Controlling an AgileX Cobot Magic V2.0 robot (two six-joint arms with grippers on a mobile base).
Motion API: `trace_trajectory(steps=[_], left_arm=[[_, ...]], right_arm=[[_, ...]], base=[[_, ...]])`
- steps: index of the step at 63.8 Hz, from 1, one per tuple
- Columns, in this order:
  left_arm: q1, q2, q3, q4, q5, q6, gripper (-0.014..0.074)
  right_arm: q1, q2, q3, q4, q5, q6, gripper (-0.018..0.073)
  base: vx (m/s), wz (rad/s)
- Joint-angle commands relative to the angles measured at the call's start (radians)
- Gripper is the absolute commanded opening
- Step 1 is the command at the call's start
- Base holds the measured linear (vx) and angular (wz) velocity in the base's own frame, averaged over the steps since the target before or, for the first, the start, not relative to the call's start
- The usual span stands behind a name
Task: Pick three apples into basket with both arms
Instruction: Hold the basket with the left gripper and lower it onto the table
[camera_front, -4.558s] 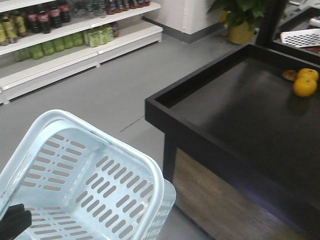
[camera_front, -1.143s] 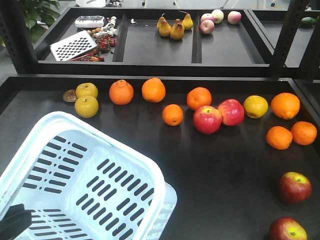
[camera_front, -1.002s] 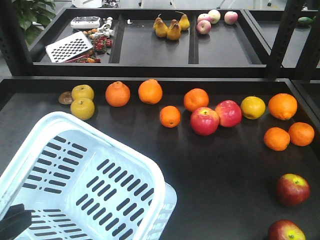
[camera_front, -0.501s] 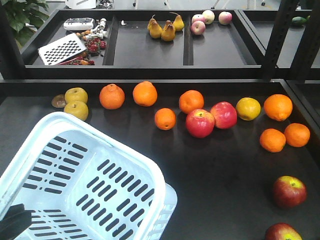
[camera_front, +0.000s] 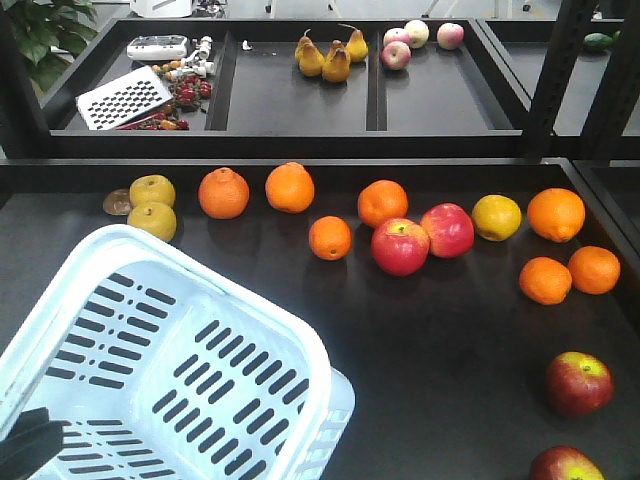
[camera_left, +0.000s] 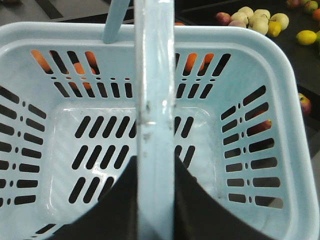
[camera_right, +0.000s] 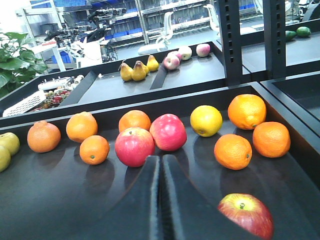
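Front view first: the basket (camera_front: 205, 275) fills the lower left of the frame, tilted and with nothing in it. It hangs over the near part of the black table (camera_front: 440, 330). A sliver of the left gripper (camera_front: 25, 447) shows in the bottom left corner. Two red apples (camera_front: 400, 247) sit touching mid-frame among the oranges (camera_front: 223, 192). Two darker apples (camera_front: 579, 383) are at lower right, well apart from the basket.

Left wrist view: the left gripper (camera_left: 155, 167) is clenched around the basket's handle (camera_left: 154, 75), with a black finger on each side of the bar. The basket floor below is bare, so no fruit is in yet.

Right wrist view: the right gripper (camera_right: 161, 161) has its jaws pressed together with nothing between them. It points at the pair of red apples (camera_right: 134, 146). The nearest apple (camera_right: 245, 214) is at lower right of the frame, just beside the fingers.

My take is that we're at the first pick. I'd spread those jaws wide before dropping and come straight down over the nearest apple. Round fruit will roll off if a finger clips its side. I'd also keep the basket hand steady and close, so the carry is short.

Versus earlier frames: a few seconds back the front camera faced an aisle with drink shelves and only a corner of the table. Now the whole fruit spread is in view. In the last half second almost nothing shifted, and the basket sits at the same spot in frame.
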Motion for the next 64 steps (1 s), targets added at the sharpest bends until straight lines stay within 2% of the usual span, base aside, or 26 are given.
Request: trace_trajectory(steps=[1, 44, 49, 58, 64], left_arm=[[-0.002, 0.006, -0.032, -0.042, -0.093, -0.004, -0.0006], [-0.002, 0.006, -0.032, -0.046, -0.098, -0.004, -0.0006], [-0.002, 0.006, -0.032, -0.078, -0.105, -0.004, -0.0006], [-0.002, 0.007, -0.033, -0.179, -0.134, 0.000, -0.0006], [-0.002, 0.018, -0.043, -0.202, -0.154, 0.004, -0.0006]], right_arm=[[-0.006, -0.013, 0.013, -0.011, -0.078, -0.004, -0.0008], [-0.006, -0.013, 0.013, -0.011, -0.078, -0.004, -0.0008], [-0.006, -0.013, 0.013, -0.011, -0.078, -0.004, -0.0008], [-0.006, -0.013, 0.013, -0.011, -0.078, -0.004, -0.0008], [-0.006, -0.013, 0.013, -0.011, -0.078, -0.004, -0.0008]], base=[[0.00, 0.00], [0.00, 0.00], [0.00, 0.00], [0.00, 0.00], [0.00, 0.00]])
